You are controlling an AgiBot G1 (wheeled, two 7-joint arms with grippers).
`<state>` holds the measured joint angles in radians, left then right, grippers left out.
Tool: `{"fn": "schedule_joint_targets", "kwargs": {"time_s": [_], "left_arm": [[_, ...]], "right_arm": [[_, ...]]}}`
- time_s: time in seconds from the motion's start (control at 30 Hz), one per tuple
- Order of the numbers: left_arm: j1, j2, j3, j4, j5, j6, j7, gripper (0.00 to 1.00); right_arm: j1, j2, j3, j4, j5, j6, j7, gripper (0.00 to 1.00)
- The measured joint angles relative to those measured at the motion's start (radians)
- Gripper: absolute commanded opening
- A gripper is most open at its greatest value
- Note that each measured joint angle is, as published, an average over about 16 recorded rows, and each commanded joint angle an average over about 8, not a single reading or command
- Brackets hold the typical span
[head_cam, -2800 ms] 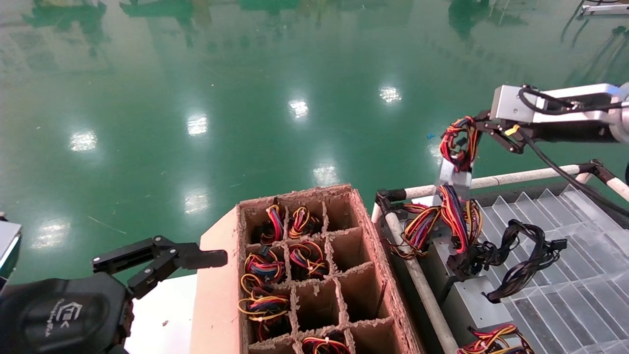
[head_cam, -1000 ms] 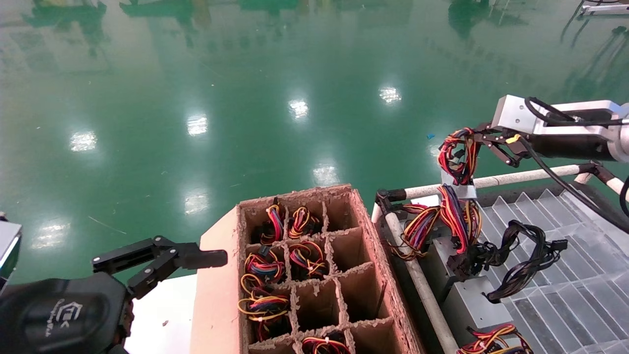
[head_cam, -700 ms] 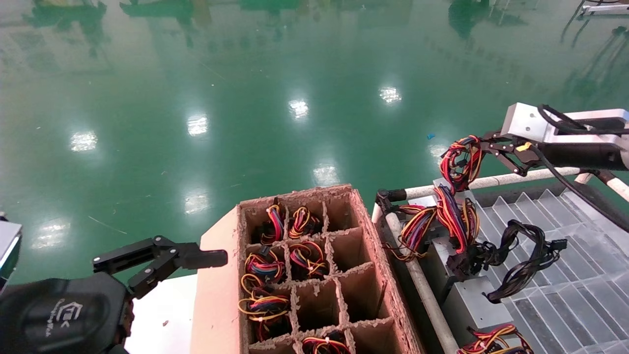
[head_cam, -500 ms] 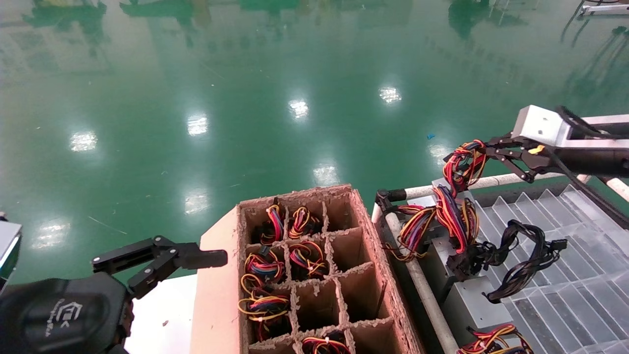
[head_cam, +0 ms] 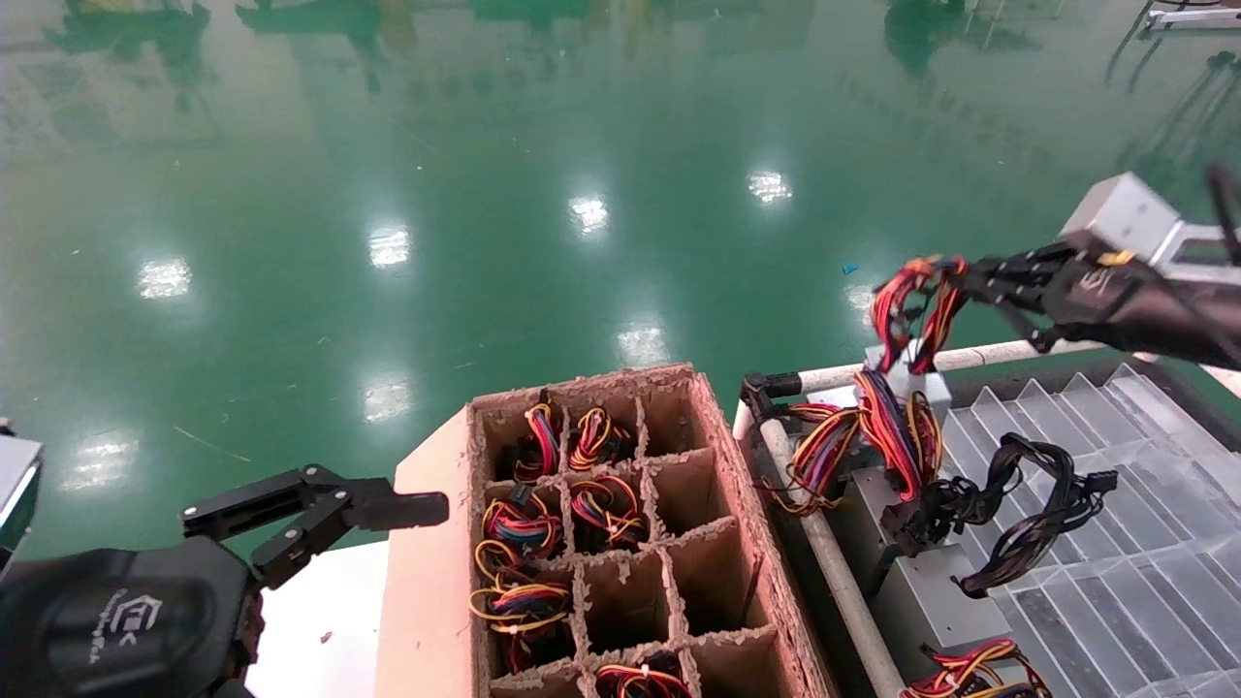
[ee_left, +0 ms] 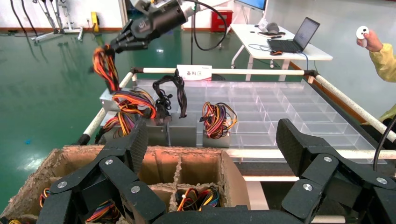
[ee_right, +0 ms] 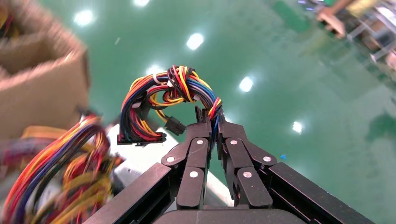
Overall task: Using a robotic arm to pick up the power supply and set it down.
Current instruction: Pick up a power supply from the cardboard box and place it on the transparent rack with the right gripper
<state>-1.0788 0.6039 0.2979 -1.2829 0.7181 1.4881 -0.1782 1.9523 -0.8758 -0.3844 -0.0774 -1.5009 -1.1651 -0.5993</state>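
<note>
Right wrist view: right end effector [ee_right: 209, 122] pinched on wire bundle [ee_right: 173, 95], power supply [head_cam: 906, 373] hanging by rack rail [head_cam: 1008, 350]; left end effector [head_cam: 320, 512] parked, spread.

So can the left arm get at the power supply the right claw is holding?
Probably not: the left claw sits low beside the cardboard divider box, which stands between it and the power supply, held by its wire bundle in the right claw at the rack's far corner.

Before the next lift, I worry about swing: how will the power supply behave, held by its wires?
The right gripper pinches only the wire bundle, so the power supply probably dangles and swings. The metal box looks heavy; the wires may slip.
</note>
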Motion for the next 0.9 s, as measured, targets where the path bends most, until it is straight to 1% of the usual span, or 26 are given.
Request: {"fn": "schedule_joint_targets", "kwargs": {"time_s": [0.23,0.43,0.9], "left_arm": [[0.000,0.000,0.000,0.000,0.000,0.000,0.000,1.00],[0.000,0.000,0.001,0.000,0.000,0.000,0.000,1.00],[0.000,-0.001,0.001,0.000,-0.001,-0.001,0.001,1.00]], "right_arm": [[-0.049,0.002,0.061,-0.016,0.090,0.074,0.065,0.00],[-0.088,-0.007,0.092,-0.008,0.136,0.132,0.096,0.00],[-0.143,-0.037,0.117,0.038,0.172,0.195,0.110,0.00]]}}
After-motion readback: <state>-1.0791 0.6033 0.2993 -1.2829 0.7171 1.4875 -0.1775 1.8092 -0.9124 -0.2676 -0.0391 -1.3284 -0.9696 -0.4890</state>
